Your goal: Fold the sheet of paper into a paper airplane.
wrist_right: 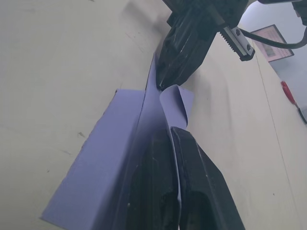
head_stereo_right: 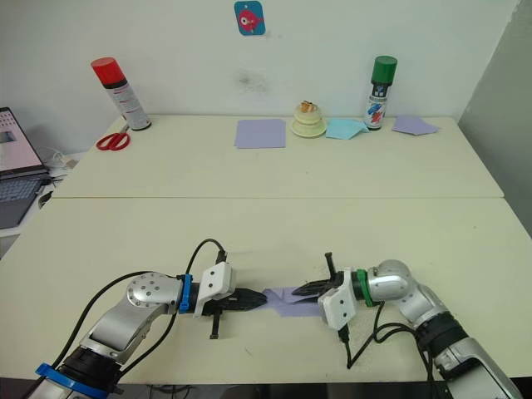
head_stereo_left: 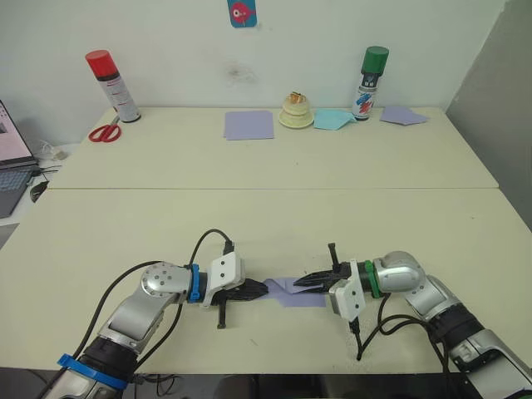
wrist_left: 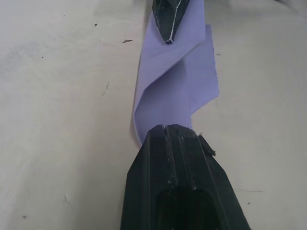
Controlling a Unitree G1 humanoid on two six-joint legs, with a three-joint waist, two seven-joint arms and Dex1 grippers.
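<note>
Cream table (head_stereo_left: pixel 266 224); left pincer (head_stereo_left: pixel 259 289) and right pincer (head_stereo_left: pixel 304 281) both clamp the sheet of paper (head_stereo_left: pixel 293 293).

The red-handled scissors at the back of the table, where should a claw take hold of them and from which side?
Grip the scissors across the closed blades just past the pivot, coming straight down; they lie flat, so no side offers an edge, and the loops are too wide.

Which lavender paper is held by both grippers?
The folded sheet of paper at the near table edge, pinched between left gripper and right gripper; the other lavender sheets lie by the wall.
</note>
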